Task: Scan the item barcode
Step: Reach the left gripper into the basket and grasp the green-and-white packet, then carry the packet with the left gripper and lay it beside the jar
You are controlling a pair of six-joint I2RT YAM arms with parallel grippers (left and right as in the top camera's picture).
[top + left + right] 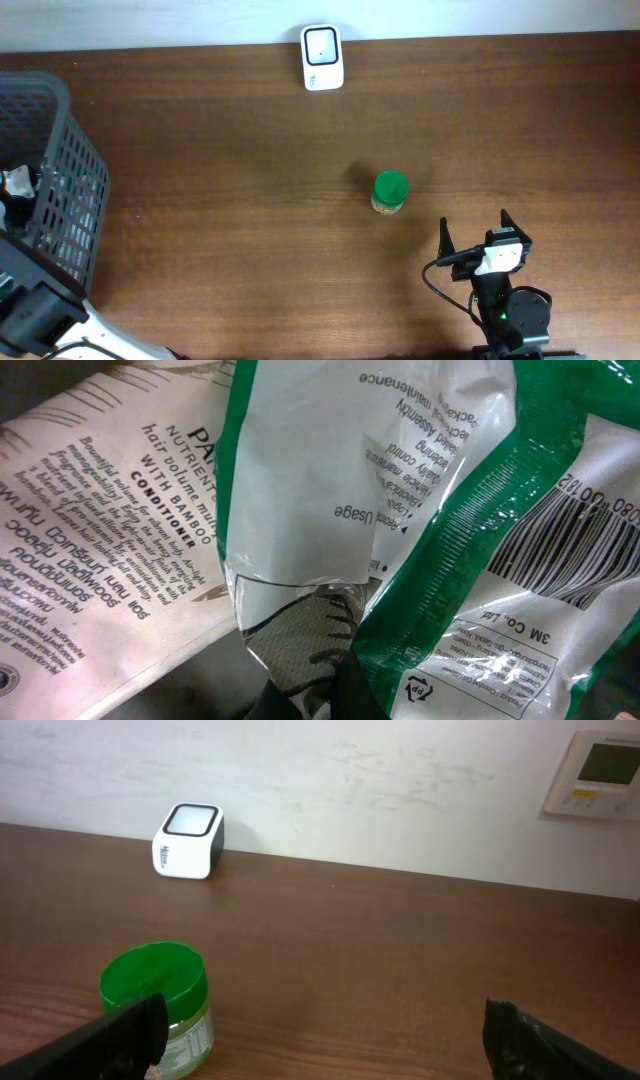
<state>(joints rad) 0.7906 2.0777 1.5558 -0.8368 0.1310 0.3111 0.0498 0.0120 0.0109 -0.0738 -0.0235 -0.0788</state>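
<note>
While it is lying inside the basket at the left end of the bench, the packet (300, 480) is showing as a glossy, crinkled plastic pouch. Its printed panels are white, its borders green, and a clear film flap is hanging at its lower edge. Its barcode (575, 550) is sitting on the right-hand panel, the black bars running slantwise. The left tool (315, 698) is pressing its dark fingers together on that clear flap, pinching the film, so packet and tool are touching.

Just beside the packet, on the left, a flat pale conditioner sachet (110, 550) covered in fine print is lying partly under it. The basket (70, 180) is standing as a dark grey plastic lattice with upright slatted walls.

Out on the brown wood-grain bench (230, 150), the scanner (322, 57), a white rounded block with a dark-rimmed window, is sitting at the far edge, well apart from the basket. A small jar (390, 192) with a round green lid is standing upright right of the middle. Nearer than the jar, the right tool (474, 228) is hovering with its black fingers spread wide, gripping nothing.
</note>
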